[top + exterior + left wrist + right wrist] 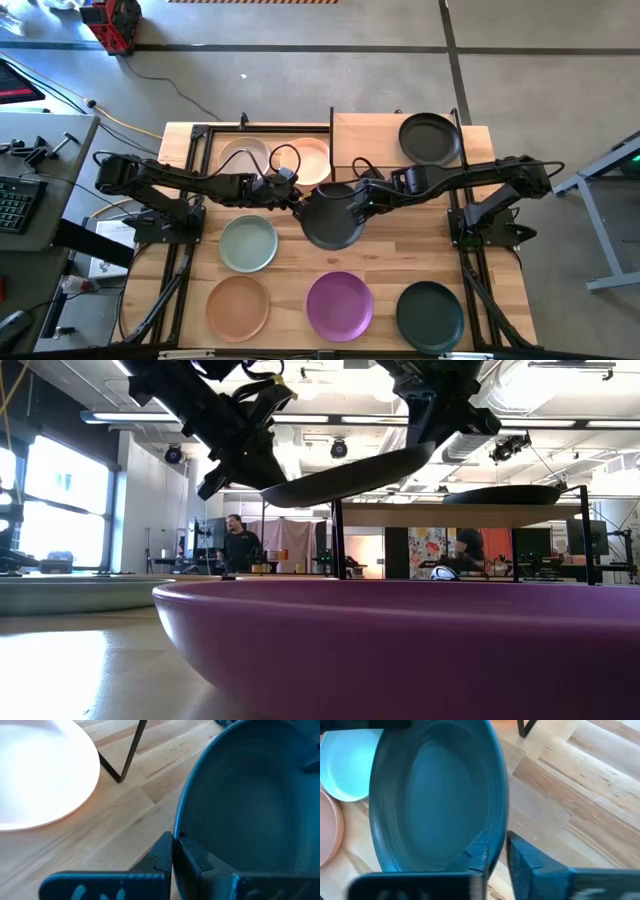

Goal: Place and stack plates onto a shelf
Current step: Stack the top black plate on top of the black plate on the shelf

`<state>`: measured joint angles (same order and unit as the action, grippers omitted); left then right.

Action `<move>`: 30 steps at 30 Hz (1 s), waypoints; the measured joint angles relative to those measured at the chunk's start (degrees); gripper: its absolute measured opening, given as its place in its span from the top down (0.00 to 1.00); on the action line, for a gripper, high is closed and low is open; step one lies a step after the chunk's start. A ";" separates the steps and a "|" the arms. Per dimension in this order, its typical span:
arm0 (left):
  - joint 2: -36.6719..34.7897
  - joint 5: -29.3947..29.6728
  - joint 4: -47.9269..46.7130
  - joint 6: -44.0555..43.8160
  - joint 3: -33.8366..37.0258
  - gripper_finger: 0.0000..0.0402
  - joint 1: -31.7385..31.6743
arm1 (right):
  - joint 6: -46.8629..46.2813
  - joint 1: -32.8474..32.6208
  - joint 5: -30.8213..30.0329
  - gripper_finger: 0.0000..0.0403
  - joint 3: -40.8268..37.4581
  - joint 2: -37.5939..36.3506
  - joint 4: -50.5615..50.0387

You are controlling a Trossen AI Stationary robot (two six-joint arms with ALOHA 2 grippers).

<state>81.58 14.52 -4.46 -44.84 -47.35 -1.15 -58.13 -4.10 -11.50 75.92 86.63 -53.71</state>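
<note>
A charcoal plate [332, 218] hangs above the middle of the table between my two grippers; in the low view it [350, 475] is lifted and tilted, its right side higher. My left gripper [299, 205] is shut on its left rim and my right gripper [359, 197] on its right rim. The shelf [370, 135] stands at the far right with a black plate [430, 138] resting flat on it. The beige plate [245, 157] and peach plate [310, 160] lie on the table at the far left. My left gripper pinches the charcoal plate's left rim [176, 827], one finger inside the bowl and one outside. The fingers come from the table's left side. The plate is lifted clear of the table. My right gripper pinches the plate's right rim [501, 822], one finger inside the bowl and one outside. The fingers come from the table's right, slanting down. That side of the plate [425, 455] is the higher one.
The sage green plate [248, 243], terracotta plate [238, 307], purple plate [340, 305] and dark green plate [430, 315] lie on the near half of the table. A thin black post [127, 755] stands close to my left gripper. People stand in the room behind [240, 545].
</note>
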 joint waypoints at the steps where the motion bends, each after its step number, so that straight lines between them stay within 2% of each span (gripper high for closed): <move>1: 0.00 -0.02 0.19 -0.02 0.00 0.99 0.00 | -0.02 0.00 -0.09 0.97 0.00 0.00 -0.17; 19: 0.00 -1.20 1.39 -0.10 0.00 0.98 -0.02 | -0.10 0.00 -0.51 1.00 -0.02 0.00 -0.95; 30: 0.00 -8.06 5.93 -0.03 -0.02 0.82 -1.25 | 0.23 -0.02 -0.06 1.00 -0.04 0.00 -1.55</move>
<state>81.58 6.46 1.47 -44.87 -47.37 -2.40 -57.90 -4.12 -11.55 75.88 86.63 -55.26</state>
